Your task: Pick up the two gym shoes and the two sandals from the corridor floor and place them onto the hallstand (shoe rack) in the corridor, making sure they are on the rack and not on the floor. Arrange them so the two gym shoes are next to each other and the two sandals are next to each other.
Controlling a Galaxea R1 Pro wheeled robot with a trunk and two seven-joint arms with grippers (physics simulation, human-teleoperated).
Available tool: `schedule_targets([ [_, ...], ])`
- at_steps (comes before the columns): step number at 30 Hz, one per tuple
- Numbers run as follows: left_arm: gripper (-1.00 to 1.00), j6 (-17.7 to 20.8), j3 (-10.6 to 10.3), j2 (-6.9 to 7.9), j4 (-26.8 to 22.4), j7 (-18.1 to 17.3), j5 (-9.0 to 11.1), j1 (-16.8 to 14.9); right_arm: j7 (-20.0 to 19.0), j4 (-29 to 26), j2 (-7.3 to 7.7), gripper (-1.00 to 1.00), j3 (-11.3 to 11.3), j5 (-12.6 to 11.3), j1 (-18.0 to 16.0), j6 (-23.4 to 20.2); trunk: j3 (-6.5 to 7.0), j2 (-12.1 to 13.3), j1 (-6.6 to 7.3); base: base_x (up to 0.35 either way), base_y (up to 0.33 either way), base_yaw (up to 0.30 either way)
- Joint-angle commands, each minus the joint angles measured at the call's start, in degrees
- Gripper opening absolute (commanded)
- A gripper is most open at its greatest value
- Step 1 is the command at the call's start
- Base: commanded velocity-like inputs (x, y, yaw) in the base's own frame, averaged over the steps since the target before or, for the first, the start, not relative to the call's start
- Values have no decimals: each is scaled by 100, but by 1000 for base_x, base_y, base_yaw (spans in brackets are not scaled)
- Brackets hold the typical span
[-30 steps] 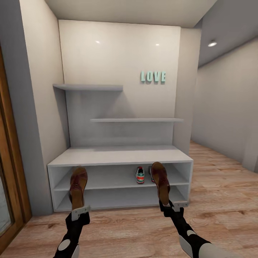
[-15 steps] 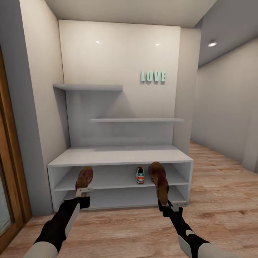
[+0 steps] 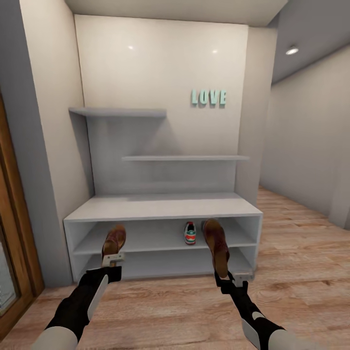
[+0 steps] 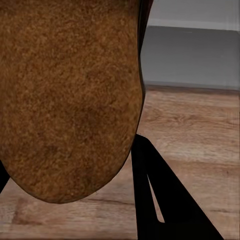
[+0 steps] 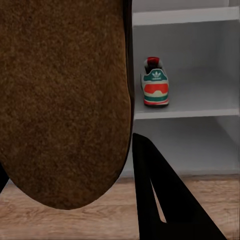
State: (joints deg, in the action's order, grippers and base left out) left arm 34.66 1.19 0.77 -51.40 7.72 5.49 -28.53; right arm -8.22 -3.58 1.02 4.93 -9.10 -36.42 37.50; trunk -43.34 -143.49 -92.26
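Though unshelved, sandals [image 3: 215,245] between fingers [image 5: 160,200]

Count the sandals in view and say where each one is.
2. One sandal is held in the left hand, in front of the hallstand; the other sandal is held in the right hand, beside a gym shoe on its upper shelf.

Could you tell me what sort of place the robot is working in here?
Most likely a home entrance corridor: a low grey shoe rack with a gym shoe on its shelf, wood-plank floor, and "LOVE" wall letters.
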Motion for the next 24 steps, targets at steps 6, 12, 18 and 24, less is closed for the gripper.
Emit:
schedule_targets([
  [6,-100,32,-5,2,0,28,39,-3,-29,6,4,-100,43,-83,-5,12,-193,-12,-14,0,0,0],
  [12,-100,29,-5,3,2,28,34,-3,-28,13,4,-100,39,-83,-5,12,-382,-20,-29,0,0,0],
  [18,-100,23,-5,37,3,28,31,-3,-28,15,4,-100,39,-83,-5,12,-571,-28,-45,0,0,0],
  [24,-100,23,-5,163,7,28,31,-3,-26,15,-3,-100,40,-83,-5,12,-761,-36,-60,0,0,0],
])
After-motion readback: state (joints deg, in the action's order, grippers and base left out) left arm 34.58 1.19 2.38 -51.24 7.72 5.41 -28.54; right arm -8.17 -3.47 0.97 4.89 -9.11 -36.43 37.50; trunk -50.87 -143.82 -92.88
